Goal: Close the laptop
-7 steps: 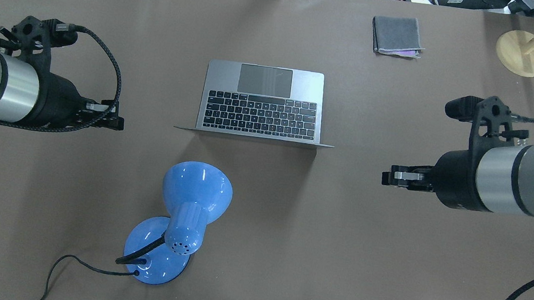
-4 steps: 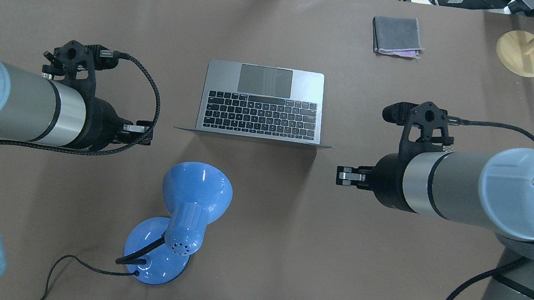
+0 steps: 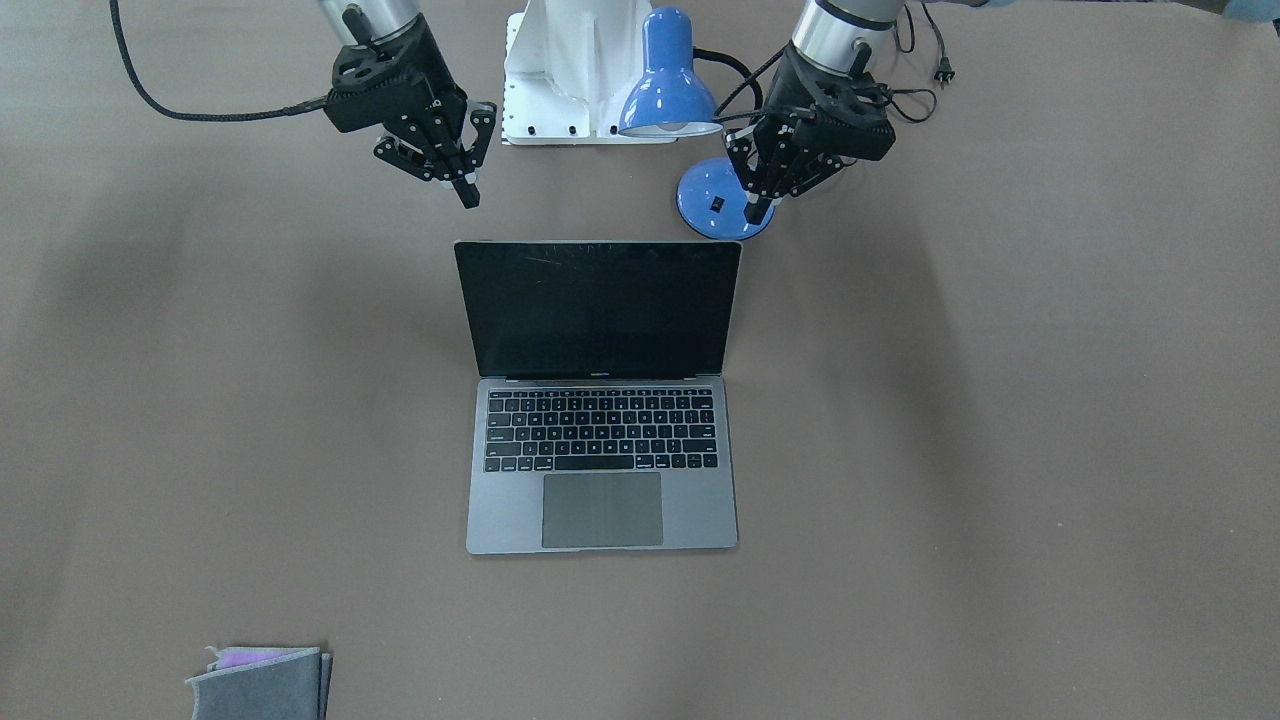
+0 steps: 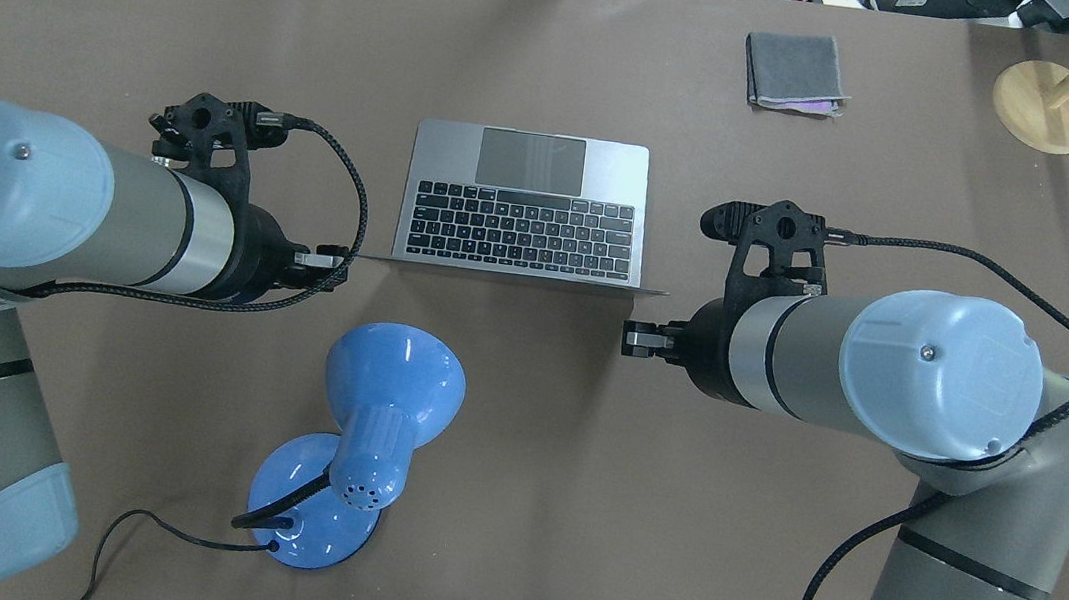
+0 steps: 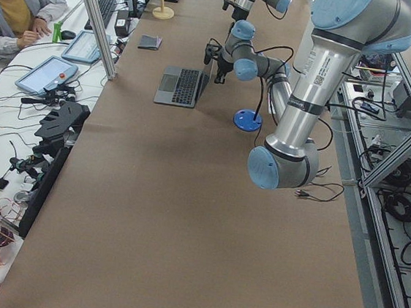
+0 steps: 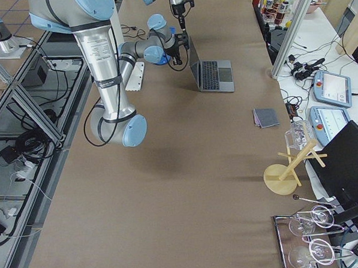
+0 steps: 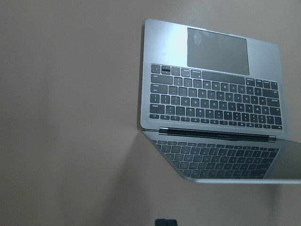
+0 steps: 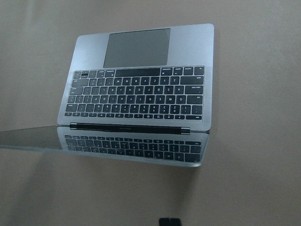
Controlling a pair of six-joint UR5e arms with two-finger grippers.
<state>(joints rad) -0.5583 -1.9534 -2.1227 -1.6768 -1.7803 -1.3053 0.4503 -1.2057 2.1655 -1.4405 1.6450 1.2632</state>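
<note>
Laptop (image 3: 600, 440) open at the middle of the table (image 3: 1000, 420), a gripper off each top corner!
Screen upright and dark, trackpad facing away from the robot. Right gripper (image 3: 465, 192) and left gripper (image 3: 757, 208) hang behind the lid, fingers pressed together, tips down. Overhead shows the lid only as a thin edge, while the wrist cameras catch the keys mirrored in the screen.

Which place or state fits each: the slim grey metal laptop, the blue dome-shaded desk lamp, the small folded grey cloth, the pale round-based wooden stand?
1 grey metal laptop
2 blue desk lamp
3 folded grey cloth
4 wooden stand

A far edge, on the robot's right of the laptop
B open, screen upright
C near the far right corner
D on the robot's side of the laptop

Pairs: 1-B, 2-D, 3-A, 4-C
</note>
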